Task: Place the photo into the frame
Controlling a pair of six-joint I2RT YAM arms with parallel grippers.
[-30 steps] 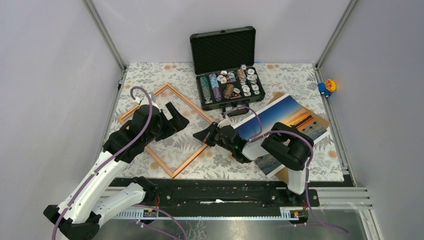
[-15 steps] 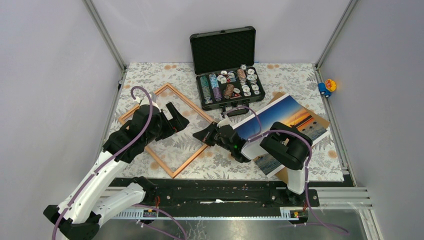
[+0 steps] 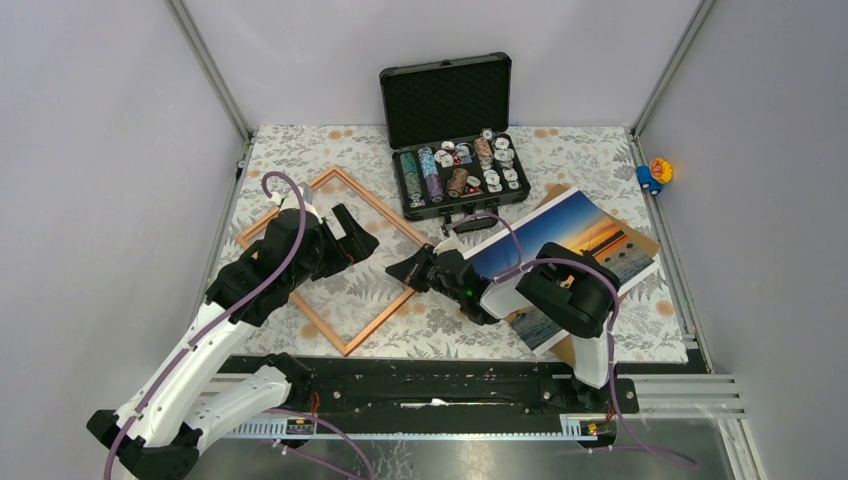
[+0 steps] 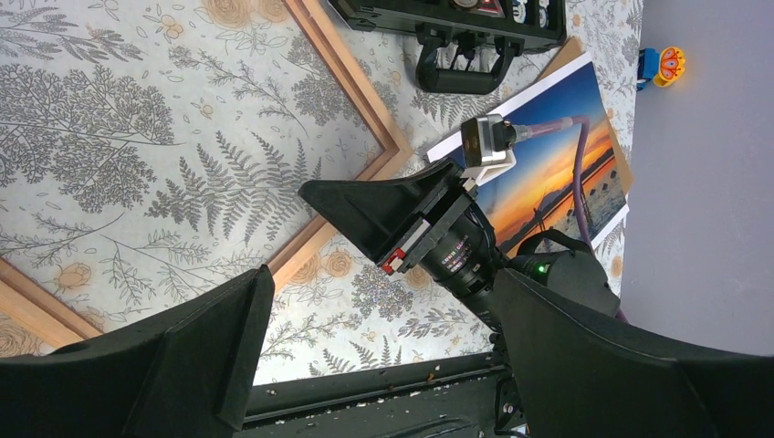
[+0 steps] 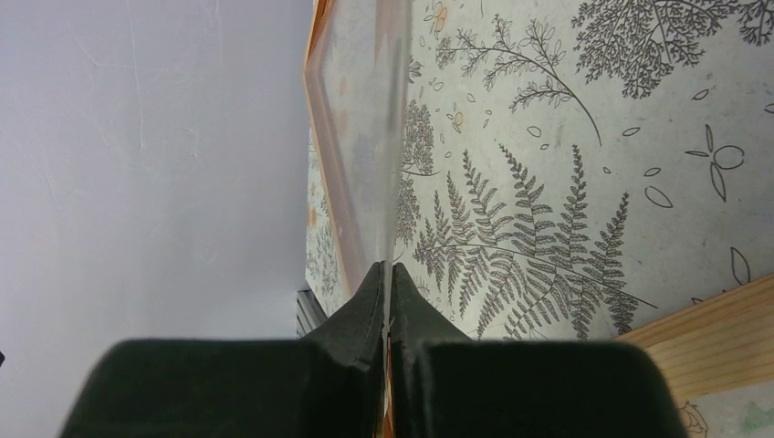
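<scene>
The frame (image 3: 378,320), thin orange-brown wood, lies cornerwise on the flowered cloth at the left. My left gripper (image 3: 355,235) hovers over its inside, open and empty (image 4: 379,292). The photo (image 3: 560,235), an orange sunset over blue water, lies face up at the right, partly under my right arm. My right gripper (image 3: 398,270) points left at the frame's right corner, ahead of the photo. It is shut (image 5: 388,269) on a thin clear sheet (image 5: 370,137), seen edge-on and running away from the jaws. A frame rail (image 5: 712,328) shows beside it.
An open black case of chips (image 3: 455,165) stands behind the frame and photo, its handle toward me. Brown cardboard (image 3: 645,240) sticks out from under the photo. A small toy (image 3: 655,172) sits past the right post. A black rail (image 3: 430,375) runs along the near edge.
My right arm's elbow has edged slightly left. The left arm, frame and photo have not moved.
</scene>
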